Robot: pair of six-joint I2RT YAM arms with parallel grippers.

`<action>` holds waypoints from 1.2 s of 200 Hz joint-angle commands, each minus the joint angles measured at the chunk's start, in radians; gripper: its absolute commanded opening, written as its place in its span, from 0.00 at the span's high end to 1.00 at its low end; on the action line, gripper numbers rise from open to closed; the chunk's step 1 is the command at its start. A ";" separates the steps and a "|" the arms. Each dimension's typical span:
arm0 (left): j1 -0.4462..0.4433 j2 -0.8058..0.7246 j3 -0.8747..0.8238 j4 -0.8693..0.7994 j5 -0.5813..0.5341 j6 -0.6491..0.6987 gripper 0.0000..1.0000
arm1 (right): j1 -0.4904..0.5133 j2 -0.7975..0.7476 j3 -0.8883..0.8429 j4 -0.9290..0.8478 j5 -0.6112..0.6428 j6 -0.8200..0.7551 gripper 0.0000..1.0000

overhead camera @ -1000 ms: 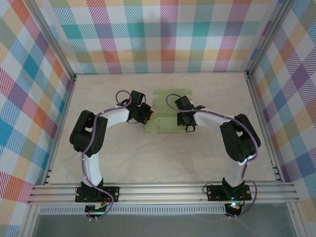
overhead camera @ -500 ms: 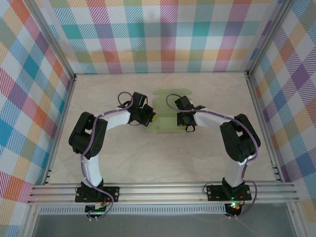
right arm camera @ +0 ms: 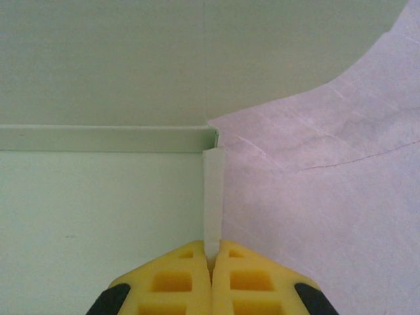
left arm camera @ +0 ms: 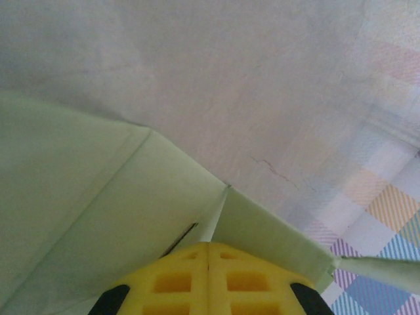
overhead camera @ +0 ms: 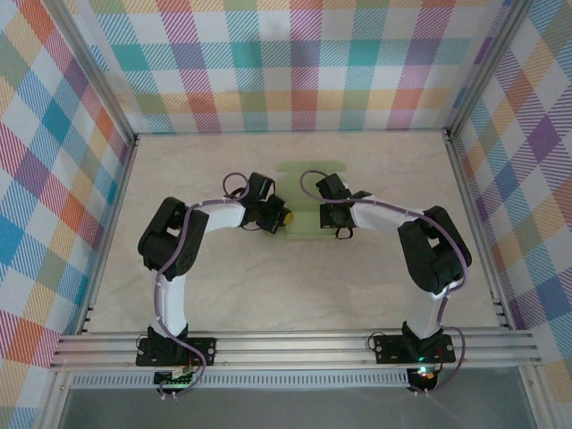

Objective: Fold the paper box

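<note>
The pale green paper box [overhead camera: 302, 210] lies partly folded at the middle of the table, between my two grippers. My left gripper [overhead camera: 284, 217] is at its left edge; in the left wrist view its yellow fingertips [left arm camera: 209, 244] are pressed together, with the box's floor [left arm camera: 98, 197] and a raised side wall [left arm camera: 275, 230] just ahead and nothing seen between them. My right gripper [overhead camera: 327, 219] is at the box's right side. In the right wrist view this gripper [right arm camera: 211, 244] is shut on the thin upright edge of a side wall [right arm camera: 213, 190], beside the box's floor [right arm camera: 98, 210].
The tabletop [overhead camera: 295, 286] is pale marbled beige. Plaid walls [overhead camera: 54, 179] enclose it on the left, back and right. An aluminium rail [overhead camera: 295, 347] carrying both arm bases runs along the near edge.
My left arm has swung to the right, bringing its shut gripper a little further inward at the box's left side. The right arm and its grip have not moved.
</note>
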 commanded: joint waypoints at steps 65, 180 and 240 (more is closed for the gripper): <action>-0.015 0.064 0.096 0.057 0.033 -0.056 1.00 | 0.056 0.046 0.018 -0.013 -0.024 0.004 0.99; 0.013 -0.038 0.088 -0.092 -0.025 0.149 1.00 | 0.057 0.026 0.016 -0.036 0.026 0.008 0.99; 0.074 -0.251 0.049 -0.278 -0.148 0.399 0.94 | 0.055 0.019 0.006 -0.031 0.025 0.013 0.99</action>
